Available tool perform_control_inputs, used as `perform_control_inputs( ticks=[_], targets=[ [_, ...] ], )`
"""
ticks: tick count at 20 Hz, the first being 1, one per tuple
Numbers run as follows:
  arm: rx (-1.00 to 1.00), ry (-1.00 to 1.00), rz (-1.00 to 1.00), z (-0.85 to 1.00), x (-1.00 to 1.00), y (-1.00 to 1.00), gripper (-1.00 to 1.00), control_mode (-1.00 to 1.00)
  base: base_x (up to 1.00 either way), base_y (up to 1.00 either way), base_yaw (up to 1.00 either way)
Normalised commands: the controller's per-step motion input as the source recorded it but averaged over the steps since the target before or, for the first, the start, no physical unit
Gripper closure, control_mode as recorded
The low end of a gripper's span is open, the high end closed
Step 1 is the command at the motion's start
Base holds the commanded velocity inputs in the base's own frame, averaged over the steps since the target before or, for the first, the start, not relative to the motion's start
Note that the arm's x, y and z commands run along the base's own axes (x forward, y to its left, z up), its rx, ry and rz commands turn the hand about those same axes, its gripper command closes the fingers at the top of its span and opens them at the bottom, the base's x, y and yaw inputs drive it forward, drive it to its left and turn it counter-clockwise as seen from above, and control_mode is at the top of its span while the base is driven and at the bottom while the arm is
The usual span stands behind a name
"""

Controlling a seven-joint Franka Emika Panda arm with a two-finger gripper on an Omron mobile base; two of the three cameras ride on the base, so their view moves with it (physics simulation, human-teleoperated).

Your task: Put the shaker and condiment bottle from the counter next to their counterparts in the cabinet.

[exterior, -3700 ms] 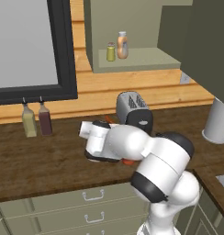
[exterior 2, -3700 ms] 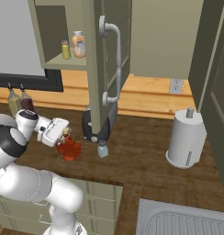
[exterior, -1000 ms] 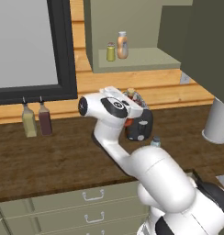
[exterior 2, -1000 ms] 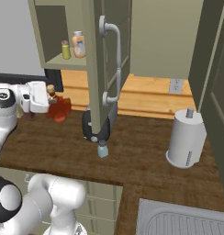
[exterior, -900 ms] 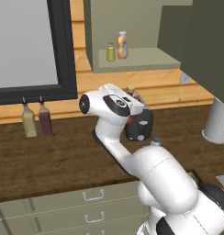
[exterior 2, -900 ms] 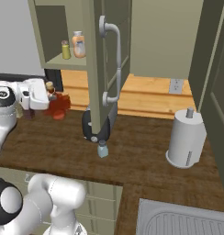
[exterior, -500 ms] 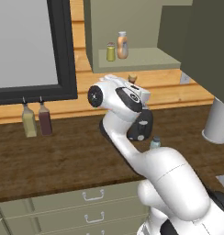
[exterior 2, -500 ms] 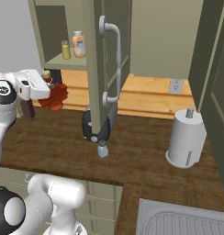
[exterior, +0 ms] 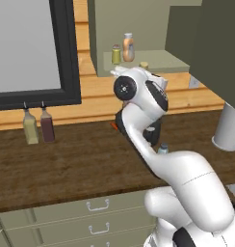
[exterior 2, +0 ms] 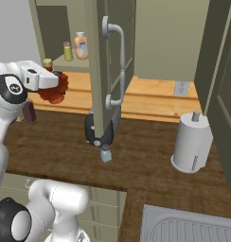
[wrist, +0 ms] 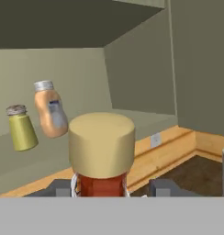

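My gripper (wrist: 112,189) is shut on the condiment bottle (exterior 2: 54,90), a dark red ribbed bottle whose cork stopper (wrist: 101,144) rises in front of the hand camera. It hangs high above the counter (exterior: 76,161), just before the open cabinet (exterior: 153,61). On the cabinet shelf stand the counterparts: a yellow-green shaker (wrist: 21,127) and a pale orange bottle (wrist: 50,109), to the left of the held bottle in the hand view. The pale blue-grey shaker (exterior 2: 105,153) stands upright on the counter below the cabinet door (exterior 2: 110,56).
A dark toaster (exterior 2: 99,130) sits behind the shaker. A paper towel holder (exterior 2: 192,142) stands on the counter at the right, with a sink (exterior 2: 183,226) in front of it. Two slim bottles (exterior: 37,126) stand under the black-framed window at the left.
The arm has lifted the red bottle from just above the counter up to the height of the cabinet shelf. The shaker has stayed in place.
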Motion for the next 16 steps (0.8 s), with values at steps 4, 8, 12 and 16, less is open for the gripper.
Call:
perform_control_inputs(
  ticks=[4,8,12,16],
  targets=[
    [-0.12,0.00,0.15,0.35,0.00,-0.13,1.00,-1.00,0.00,0.00,0.00],
    [-0.18,0.00,0.14,0.42,-0.03,-0.09,1.00,-1.00,0.00,0.00,0.00],
    [-0.21,0.00,0.19,0.34,-0.31,-0.01,1.00,-1.00,0.00,0.00,0.00],
    [-0.16,0.00,0.20,0.37,-0.34,0.00,1.00,-1.00,0.00,0.00,0.00]
  ],
)
